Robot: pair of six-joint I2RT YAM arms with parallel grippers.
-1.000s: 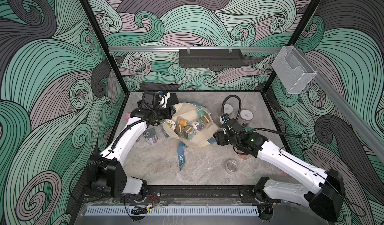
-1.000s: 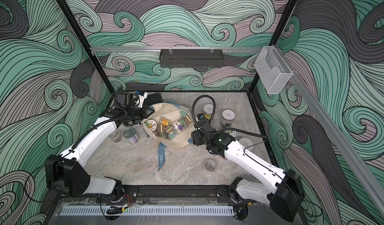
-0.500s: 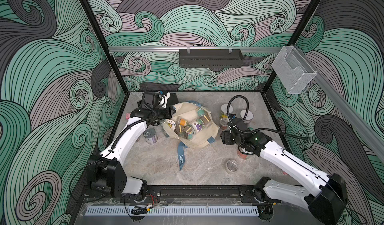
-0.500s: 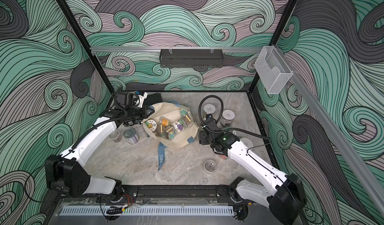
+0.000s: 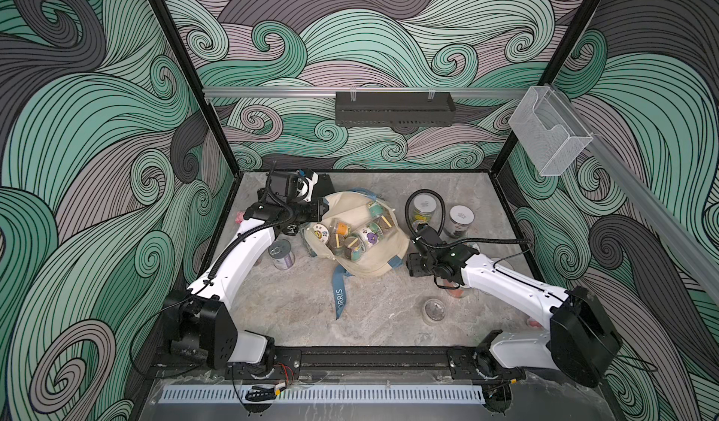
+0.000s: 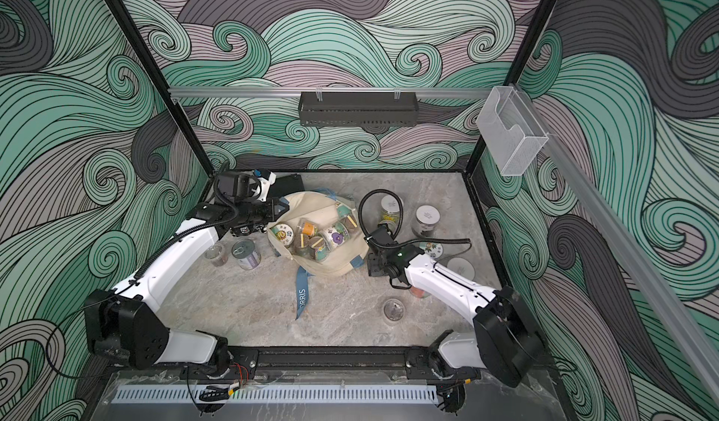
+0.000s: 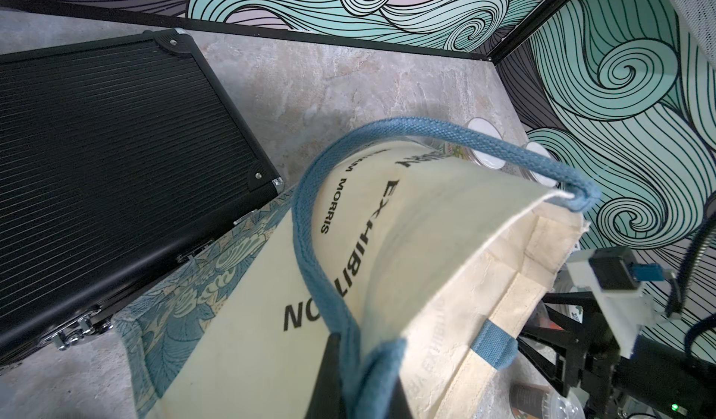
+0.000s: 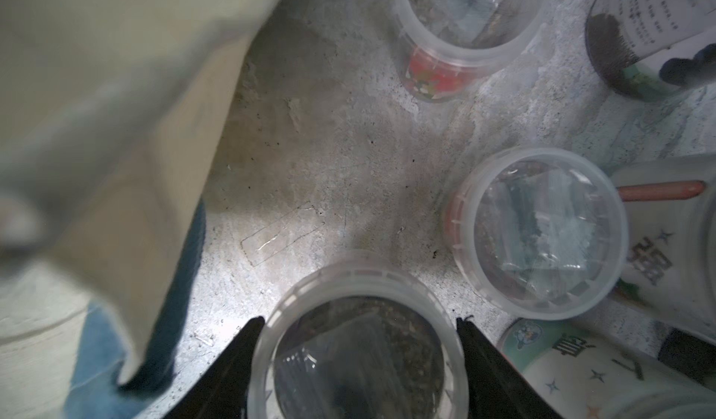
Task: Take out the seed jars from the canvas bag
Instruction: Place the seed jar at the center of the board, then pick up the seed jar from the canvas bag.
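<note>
Where the bag (image 7: 426, 242) faces the left wrist camera, I read "MORRIS" and "EXHIBI–ON", the gap hidden by the strap (image 7: 304, 242). The other strap (image 5: 339, 296), loose on the table (image 5: 280, 314), shows "ORRIS" in both top views.

Left gripper (image 7: 362, 394): jaws closed, pinching the strap at the bag's mouth.

Right gripper (image 8: 358, 328): jaws wide open, fingertips (image 8: 240, 355) above a clear-lidded jar (image 8: 358, 363), just beside the bag. Print on a label (image 8: 658, 10) nearby is too small to read.

More jars (image 5: 352, 236) lie inside the bag, mid-table.
</note>
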